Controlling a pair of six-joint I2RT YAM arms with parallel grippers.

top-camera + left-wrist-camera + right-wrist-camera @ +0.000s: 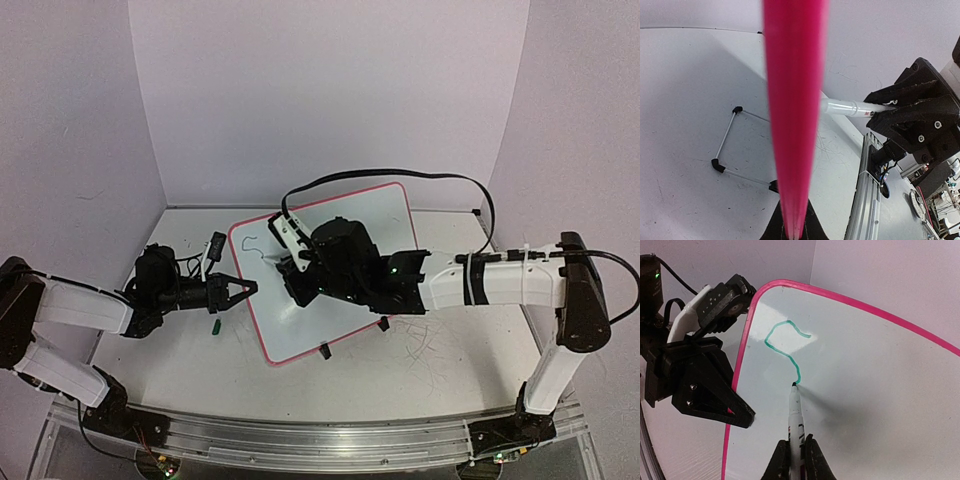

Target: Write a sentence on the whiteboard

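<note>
Marker tip down on the whiteboard (pixel 290 335), and only the first curl of the sentence (pixel 785 342) is there: a green hook near the board's upper left corner, running down to the nib. The right pincer (pixel 795 456) is clenched on the marker (pixel 796 422), low on its barrel, so the pen stands out long ahead of the fingers. On the other side the left pincer (pixel 238 292) is clamped on the board's red-pink rim (pixel 795 100), pinning its left edge. The board stands skewed in the middle of the surface (pixel 450 350), black feet toward the arms.

Early days, I'd say: one letter begun, nearly all of it unwritten. To do this well, use light, even pressure, because that long barrel will lever in the grip if pushed hard. Use small flowing strokes and lift cleanly between words. The clamp must hold firm so the board does not skate. The start sits near the left rim, so there's room to run rightward. A small green thing (pixel 214 326) beside the left pincer may be the cap, but it's too tiny to be sure.
</note>
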